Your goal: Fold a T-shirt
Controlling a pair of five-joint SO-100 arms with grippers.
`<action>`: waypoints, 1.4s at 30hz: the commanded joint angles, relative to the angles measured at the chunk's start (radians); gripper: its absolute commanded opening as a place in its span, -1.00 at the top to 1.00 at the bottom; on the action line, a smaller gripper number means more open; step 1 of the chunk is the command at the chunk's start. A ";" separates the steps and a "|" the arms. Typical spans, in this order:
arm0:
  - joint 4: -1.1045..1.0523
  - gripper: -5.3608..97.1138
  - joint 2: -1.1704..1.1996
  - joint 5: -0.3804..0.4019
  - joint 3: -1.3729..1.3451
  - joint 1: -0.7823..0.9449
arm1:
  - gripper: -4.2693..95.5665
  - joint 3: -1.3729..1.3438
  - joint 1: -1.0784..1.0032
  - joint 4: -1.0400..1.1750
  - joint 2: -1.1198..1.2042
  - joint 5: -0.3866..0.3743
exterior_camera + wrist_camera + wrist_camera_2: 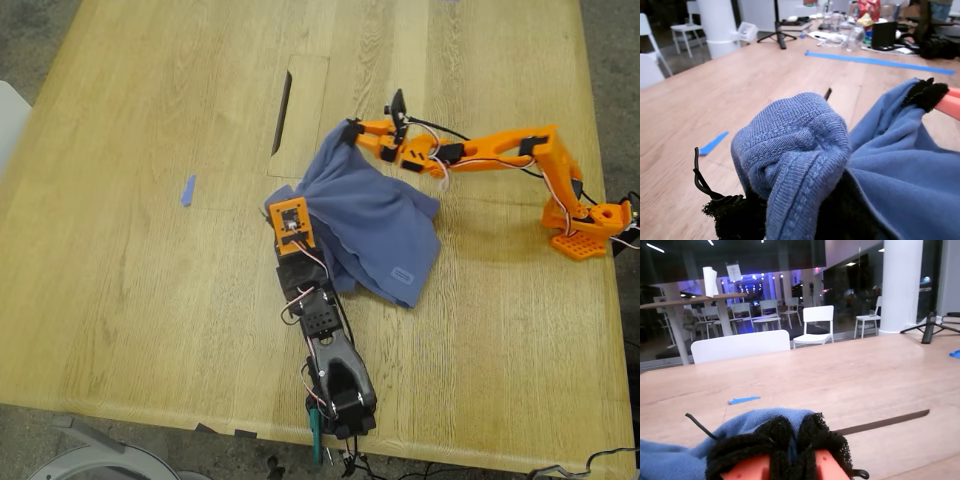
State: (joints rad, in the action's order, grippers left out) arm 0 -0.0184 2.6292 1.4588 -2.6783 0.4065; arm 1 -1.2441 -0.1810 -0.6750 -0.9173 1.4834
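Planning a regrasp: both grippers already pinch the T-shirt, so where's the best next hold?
Take the free lower corner of the T-shirt, coming from the exterior view's right. It lies flat and uncovered, while my first gripper and second gripper hold the bunched upper edge.

The T-shirt (pixel 375 225) lies bunched a little toward the exterior view's right of the worktop's (pixel 150 300) middle, held up at two points. My first claw (pixel 290 205) grips its edge on the exterior view's left, its arm reaching in from the worktop's near edge. My second claw (pixel 350 130) grips the far end of the cloth — its arm stretches in from a base at the exterior view's right. Between the claws the cloth hangs and spreads down onto the worktop toward the near right in the exterior view. A strip of tape (pixel 188 190) lies flat well apart from the shirt, toward the exterior view's left. A slot (pixel 283 98) is cut into the worktop behind the shirt.
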 commanded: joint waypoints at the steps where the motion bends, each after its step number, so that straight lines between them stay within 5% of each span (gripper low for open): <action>1: -0.130 0.90 -0.028 0.008 0.017 0.038 | 0.86 0.183 -0.020 0.018 0.046 0.012; 9: -0.313 0.90 -0.161 0.000 0.008 0.074 | 0.86 0.609 -0.023 0.206 0.284 0.017; 13: -0.322 0.90 -0.170 0.008 -0.003 0.084 | 0.84 1.353 -0.037 0.657 0.669 0.008; 27: -0.049 0.90 -0.126 0.032 0.044 0.037 | 0.87 1.371 -0.041 1.154 0.528 0.023; 42: -0.431 0.90 -0.727 0.074 0.506 0.163 | 0.86 1.371 -0.067 1.147 0.512 0.023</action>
State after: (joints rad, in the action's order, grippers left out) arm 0 -0.3743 1.9528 1.5171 -2.4344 0.5077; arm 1 0.0736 -0.2255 0.4709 -0.3037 1.4987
